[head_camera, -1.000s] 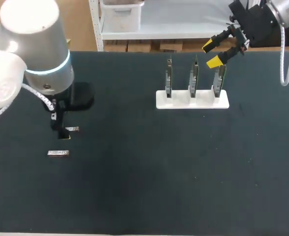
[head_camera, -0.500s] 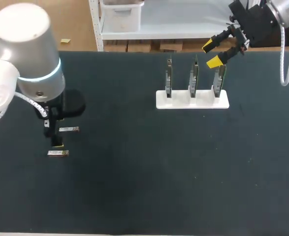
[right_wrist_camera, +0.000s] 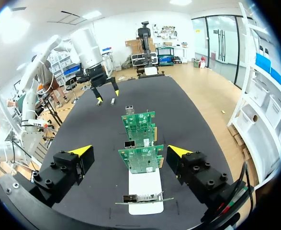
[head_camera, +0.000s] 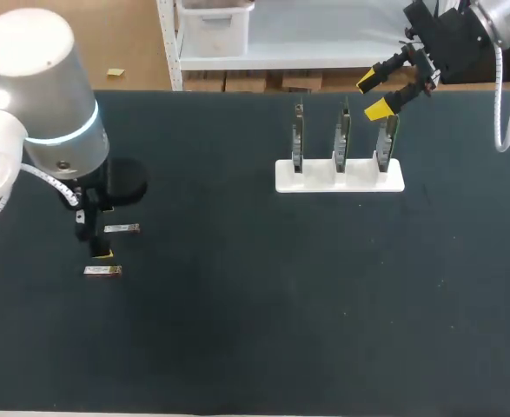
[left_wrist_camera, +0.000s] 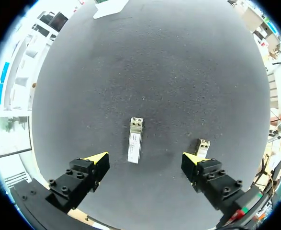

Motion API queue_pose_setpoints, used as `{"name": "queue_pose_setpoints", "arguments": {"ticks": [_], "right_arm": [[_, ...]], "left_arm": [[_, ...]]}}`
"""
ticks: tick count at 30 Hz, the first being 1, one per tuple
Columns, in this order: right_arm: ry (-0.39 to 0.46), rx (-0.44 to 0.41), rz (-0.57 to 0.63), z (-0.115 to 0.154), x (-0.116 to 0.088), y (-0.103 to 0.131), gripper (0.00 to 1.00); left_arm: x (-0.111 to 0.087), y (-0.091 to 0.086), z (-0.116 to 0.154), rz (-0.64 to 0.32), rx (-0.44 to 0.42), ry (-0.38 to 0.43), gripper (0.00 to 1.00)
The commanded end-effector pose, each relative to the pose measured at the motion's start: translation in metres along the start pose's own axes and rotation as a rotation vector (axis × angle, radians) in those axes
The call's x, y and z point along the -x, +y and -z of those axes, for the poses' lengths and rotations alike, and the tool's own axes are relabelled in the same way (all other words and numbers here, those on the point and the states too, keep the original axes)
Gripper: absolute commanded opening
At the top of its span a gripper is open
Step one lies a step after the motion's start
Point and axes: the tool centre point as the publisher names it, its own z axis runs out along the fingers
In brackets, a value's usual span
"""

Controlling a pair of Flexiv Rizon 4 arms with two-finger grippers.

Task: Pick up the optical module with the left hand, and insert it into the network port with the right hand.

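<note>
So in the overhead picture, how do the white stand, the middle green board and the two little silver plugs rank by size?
1. The white stand, clearly largest.
2. The middle green board, seen edge-on, so it looks thin.
3. The far silver plug and the near silver plug look alike, so I can't rank them.

2 silver optical modules point(left_wrist_camera: 135, 140) lie flat; 3 green port boards point(head_camera: 341, 135) stand upright side by side.

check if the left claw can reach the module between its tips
Probably yes: the left claw hangs open over that module, nothing covering it; a second module lies near one tip.
</note>
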Motion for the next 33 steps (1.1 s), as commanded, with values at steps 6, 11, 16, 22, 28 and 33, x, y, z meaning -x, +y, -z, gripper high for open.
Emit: {"name": "queue_pose_setpoints", "arguments": {"ticks": [6,11,16,22,28,33], "right_arm": [[0.0,-0.003,0.0,0.0,0.0,0.001,1.0],[0.0,-0.003,0.0,0.0,0.0,0.001,1.0],[0.0,-0.003,0.0,0.0,0.0,0.001,1.0],[0.0,-0.003,0.0,0.0,0.0,0.001,1.0],[0.0,-0.003,0.0,0.0,0.0,0.001,1.0],[0.0,-0.003,0.0,0.0,0.0,0.001,1.0]], "left_arm": [[0.002,0.014,-0.006,-0.017,-0.031,-0.013,1.0],[0.004,0.015,-0.011,-0.022,-0.044,-0.021,1.0],[0.005,0.014,-0.015,-0.019,-0.056,-0.033,1.0],[0.005,0.01,-0.02,-0.024,-0.075,-0.032,1.0],[0.004,0.009,-0.022,-0.023,-0.082,-0.032,0.38],[0.003,0.009,-0.022,-0.026,-0.085,-0.036,0.0]]}}
